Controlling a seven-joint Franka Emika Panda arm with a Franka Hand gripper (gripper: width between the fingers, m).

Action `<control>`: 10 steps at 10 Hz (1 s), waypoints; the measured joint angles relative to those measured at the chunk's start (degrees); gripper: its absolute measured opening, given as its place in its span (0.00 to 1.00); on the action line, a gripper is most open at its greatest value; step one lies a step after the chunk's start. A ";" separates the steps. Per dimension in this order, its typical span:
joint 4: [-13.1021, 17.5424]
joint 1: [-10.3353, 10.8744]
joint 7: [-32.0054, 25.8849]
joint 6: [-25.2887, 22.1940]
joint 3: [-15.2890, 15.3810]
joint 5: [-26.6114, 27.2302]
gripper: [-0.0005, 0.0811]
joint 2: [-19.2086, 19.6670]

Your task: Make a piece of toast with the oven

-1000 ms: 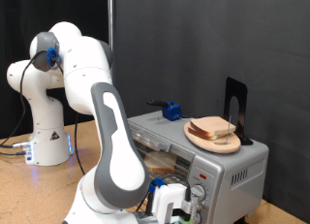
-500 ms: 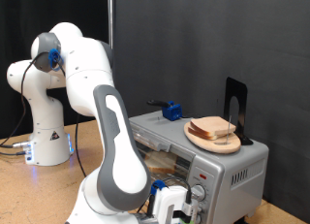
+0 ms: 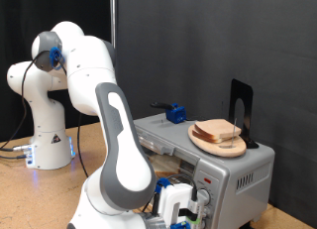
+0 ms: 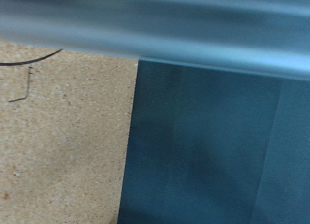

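My end effector point(image 3: 179, 215) sits low before the oven point(image 3: 203, 162), seemingly working its control knobs; whether the door's open I cannot tell (wrist view shows only tabletop point(image 4: 63, 127), a grey band and a dark surface).

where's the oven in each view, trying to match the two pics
Exterior view: the oven stands at the exterior view's lower right, with a wooden plate of bread slices on its roof; the gripper is low in front of it.
Wrist view: no oven can be made out, only a blurred grey band across one edge and a dark surface.
Shared landmark: the light chipboard table.
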 joint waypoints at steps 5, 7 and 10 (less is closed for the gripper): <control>-1.07 0.09 -0.18 1.46 0.01 0.72 0.13 -0.90; -2.82 0.20 -4.56 2.38 0.17 2.97 0.13 -1.62; -6.00 0.19 -15.90 2.87 0.52 8.06 0.13 -2.64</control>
